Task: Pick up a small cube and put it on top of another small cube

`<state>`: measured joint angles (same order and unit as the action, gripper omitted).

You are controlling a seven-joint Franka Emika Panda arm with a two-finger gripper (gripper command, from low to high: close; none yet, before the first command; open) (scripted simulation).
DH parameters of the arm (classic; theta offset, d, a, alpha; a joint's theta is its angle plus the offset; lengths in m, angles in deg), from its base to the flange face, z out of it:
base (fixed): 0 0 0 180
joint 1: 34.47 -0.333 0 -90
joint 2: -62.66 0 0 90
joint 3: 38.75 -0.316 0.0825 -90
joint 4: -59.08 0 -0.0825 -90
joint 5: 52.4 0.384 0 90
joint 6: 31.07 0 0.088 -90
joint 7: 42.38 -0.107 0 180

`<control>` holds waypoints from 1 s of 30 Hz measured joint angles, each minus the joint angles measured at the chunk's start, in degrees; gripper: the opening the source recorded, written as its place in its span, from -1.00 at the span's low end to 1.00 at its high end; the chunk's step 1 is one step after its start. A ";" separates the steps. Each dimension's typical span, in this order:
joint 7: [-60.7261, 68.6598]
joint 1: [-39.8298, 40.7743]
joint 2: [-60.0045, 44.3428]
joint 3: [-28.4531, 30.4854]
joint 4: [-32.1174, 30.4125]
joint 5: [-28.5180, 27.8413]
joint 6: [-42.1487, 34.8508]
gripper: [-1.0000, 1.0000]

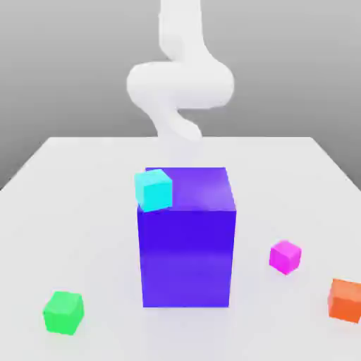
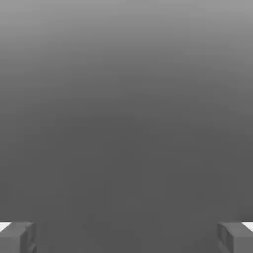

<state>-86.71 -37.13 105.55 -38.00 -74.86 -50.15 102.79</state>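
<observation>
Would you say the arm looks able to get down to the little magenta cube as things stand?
Probably yes. The magenta cube sits alone on the table, apart from the big blue block and the orange cube, with nothing on top. The claw is open and empty.

White table (image 1: 84, 162) — blue block (image 1: 187, 261), four cubes.
</observation>
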 joint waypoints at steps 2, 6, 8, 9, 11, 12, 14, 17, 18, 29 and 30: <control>1.33 -2.20 -2.54 0.41 -1.82 1.94 1.75 0.00; 3.62 -6.32 -7.47 0.58 -5.25 5.36 4.98 0.00; 4.61 -8.35 -9.94 0.43 -6.94 6.87 6.55 0.00; 5.10 -9.35 -11.17 0.28 -7.78 7.62 7.33 0.00; 6.01 -11.29 -13.64 -0.15 -9.46 9.02 8.89 0.00; 6.46 -12.20 -14.87 -0.47 -10.29 9.71 9.67 0.00; 7.25 -14.00 -17.33 -1.18 -11.97 10.96 11.24 0.00; 8.15 -16.60 -20.96 -2.47 -14.49 12.47 13.63 0.00; 8.43 -17.39 -22.15 -3.00 -15.34 12.93 14.44 0.00; 7.47 -24.13 -34.56 -10.23 -24.86 12.55 24.05 0.00; 6.84 -24.43 -35.61 -10.99 -25.76 11.76 25.00 0.00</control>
<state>-79.88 -61.56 69.94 -48.99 -100.62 -38.39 127.79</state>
